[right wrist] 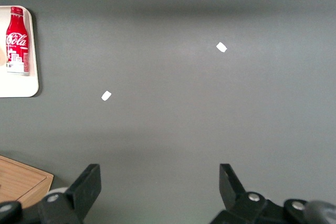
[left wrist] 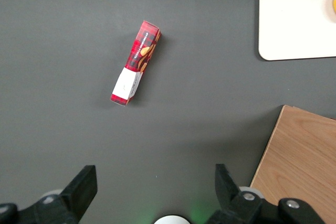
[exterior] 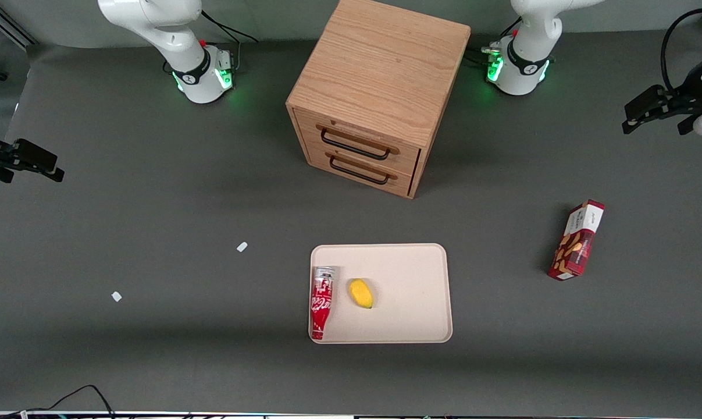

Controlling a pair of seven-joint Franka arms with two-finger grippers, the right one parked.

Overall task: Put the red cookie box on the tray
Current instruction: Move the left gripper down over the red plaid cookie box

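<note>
Left wrist view, gripper [left wrist: 152,192] spread wide and empty, high above the red cookie box [left wrist: 135,62], well apart.

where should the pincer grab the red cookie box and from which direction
Probably from straight above, closing across the narrow width near the middle of the red cookie box. It lies flat on the table, slim and long, with bare surface along both long sides, apart from the tray. The pincer is open, high above it, and would need its fingers turned square to the box's slanted long axis.
</note>
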